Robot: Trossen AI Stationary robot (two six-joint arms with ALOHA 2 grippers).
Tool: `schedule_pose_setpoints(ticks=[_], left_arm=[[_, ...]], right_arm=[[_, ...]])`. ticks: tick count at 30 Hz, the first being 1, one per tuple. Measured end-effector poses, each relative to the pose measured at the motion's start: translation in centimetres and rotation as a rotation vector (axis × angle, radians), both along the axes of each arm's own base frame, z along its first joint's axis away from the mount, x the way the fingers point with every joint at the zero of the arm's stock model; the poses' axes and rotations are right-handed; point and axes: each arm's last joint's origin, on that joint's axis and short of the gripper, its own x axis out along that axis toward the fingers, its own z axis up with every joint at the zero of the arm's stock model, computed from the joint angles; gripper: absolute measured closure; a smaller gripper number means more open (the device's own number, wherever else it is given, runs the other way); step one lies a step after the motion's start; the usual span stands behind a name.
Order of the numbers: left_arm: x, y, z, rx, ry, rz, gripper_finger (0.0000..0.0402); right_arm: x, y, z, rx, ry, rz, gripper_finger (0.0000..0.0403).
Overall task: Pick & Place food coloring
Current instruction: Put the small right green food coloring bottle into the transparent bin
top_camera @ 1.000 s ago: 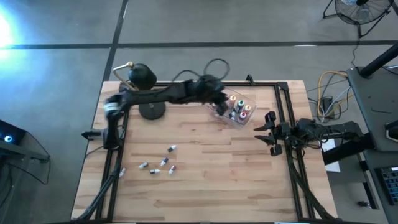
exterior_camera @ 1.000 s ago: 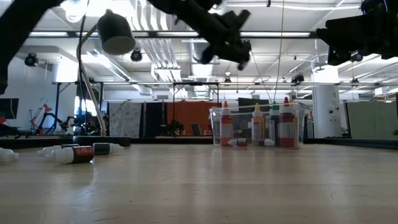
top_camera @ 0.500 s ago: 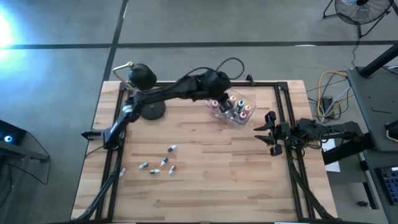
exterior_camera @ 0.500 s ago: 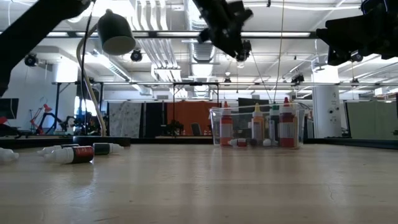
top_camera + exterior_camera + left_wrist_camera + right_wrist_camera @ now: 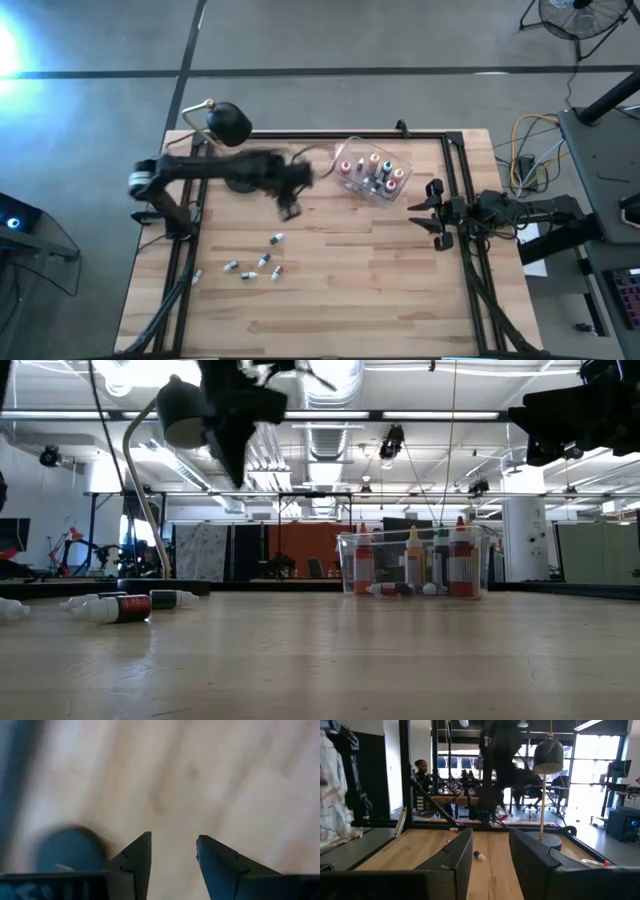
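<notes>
Several tiny food coloring bottles [image 5: 262,262] lie on their sides on the wooden table, left of centre near the front; in the low view they show at the left [image 5: 120,607]. More bottles stand upright in a clear tub [image 5: 372,172] near the far edge, just right [image 5: 415,565] of centre. My left gripper [image 5: 290,205] hangs open above bare wood between the tub and the loose bottles, pointing steeply down, with nothing between its fingers [image 5: 172,852]. My right gripper [image 5: 432,210] waits open at the table's right edge [image 5: 490,852].
A black desk lamp stands at the far left, its round head [image 5: 228,125] over the corner and its base [image 5: 245,178] beside my left arm. A black rail frame [image 5: 460,200] runs along the table's edges. Bare wood [image 5: 380,290] fills the near right.
My left gripper has swung from above the tub toward the table's left and a little toward its near edge, tipping from a shallow slant to pointing steeply down. The bottles on the table and the tub have stayed put.
</notes>
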Motion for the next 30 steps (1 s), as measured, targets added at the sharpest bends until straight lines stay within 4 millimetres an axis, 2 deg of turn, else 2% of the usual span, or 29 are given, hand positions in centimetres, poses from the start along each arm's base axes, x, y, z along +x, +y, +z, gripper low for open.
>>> schedule_pose_setpoints(ticks=[3,7,12,16,21,30], left_arm=[[-2.4,-1.8,-4.0,-0.141,-0.041,0.005,0.0271],[-4.0,-3.8,-9.1,-0.321,-0.141,0.018,0.0271],[-5.4,-4.8,-12.7,-0.386,-0.146,0.139,0.027],[-6.0,-4.9,-13.9,-0.386,-0.12,0.172,0.027],[-5.5,-4.8,-14.4,-0.355,-0.149,0.186,0.027],[-4.5,-5.2,-16.7,-0.305,-0.055,0.138,0.0277]], right_arm=[[0.0,0.0,0.0,0.0,-0.001,0.0,0.028],[0.0,0.0,0.0,0.0,-0.001,-0.001,0.028],[0.0,0.0,0.0,0.0,-0.001,0.0,0.028],[0.0,0.0,0.0,0.0,-0.001,-0.002,0.028],[0.0,0.0,0.0,0.0,-0.001,-0.003,0.028],[0.0,0.0,0.0,0.0,-0.001,-0.002,0.028]])
